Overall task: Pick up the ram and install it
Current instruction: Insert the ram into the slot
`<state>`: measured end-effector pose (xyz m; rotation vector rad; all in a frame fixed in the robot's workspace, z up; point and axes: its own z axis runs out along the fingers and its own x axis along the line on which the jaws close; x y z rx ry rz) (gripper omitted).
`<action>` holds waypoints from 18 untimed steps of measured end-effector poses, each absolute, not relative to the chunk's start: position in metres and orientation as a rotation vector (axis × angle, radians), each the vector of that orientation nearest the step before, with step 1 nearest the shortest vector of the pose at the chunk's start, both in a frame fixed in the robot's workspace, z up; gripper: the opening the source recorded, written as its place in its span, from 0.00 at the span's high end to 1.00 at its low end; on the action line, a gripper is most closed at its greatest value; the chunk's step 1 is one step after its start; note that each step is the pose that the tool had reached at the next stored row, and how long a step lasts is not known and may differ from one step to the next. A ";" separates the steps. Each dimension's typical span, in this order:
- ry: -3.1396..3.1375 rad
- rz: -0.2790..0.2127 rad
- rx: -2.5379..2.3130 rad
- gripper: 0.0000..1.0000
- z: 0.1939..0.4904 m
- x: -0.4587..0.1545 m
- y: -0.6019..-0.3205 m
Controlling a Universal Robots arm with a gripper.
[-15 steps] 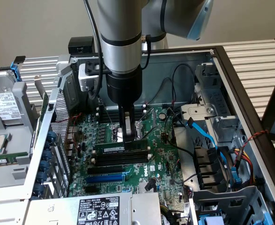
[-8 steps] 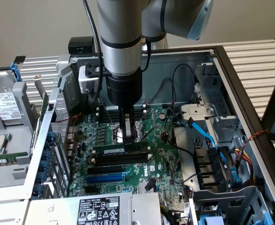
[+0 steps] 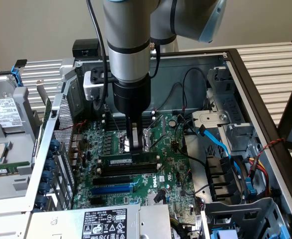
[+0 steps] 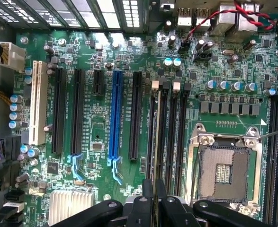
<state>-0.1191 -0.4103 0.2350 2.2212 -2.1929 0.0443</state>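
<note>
Your gripper [image 3: 135,148] is pinching the ram [image 3: 116,159] mid-frame in the exterior view, right at the slots [image 4: 164,142]. If it sits crooked, pushing could bend it or crack the board [image 3: 168,144].

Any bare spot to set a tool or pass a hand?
Free: pale slatted tabletop at the exterior view's right, outside the black case rim. Crowded: blue cables beside the green motherboard; gripper shut on the dark green ram stick.

Plain beige wall [image 3: 36,25], pale slatted tabletop [image 3: 272,64], perhaps metal
</note>
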 end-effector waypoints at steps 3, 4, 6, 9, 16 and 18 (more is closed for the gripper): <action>-2.193 0.044 2.221 0.86 0.233 -0.120 -0.410; -2.193 0.044 2.221 0.86 0.233 -0.120 -0.410; -2.193 0.044 2.221 0.86 0.232 -0.120 -0.410; -2.193 0.044 2.221 0.86 0.230 -0.120 -0.410; -2.196 0.044 2.218 0.86 0.229 -0.120 -0.411; -2.196 0.044 2.218 0.86 0.228 -0.120 -0.411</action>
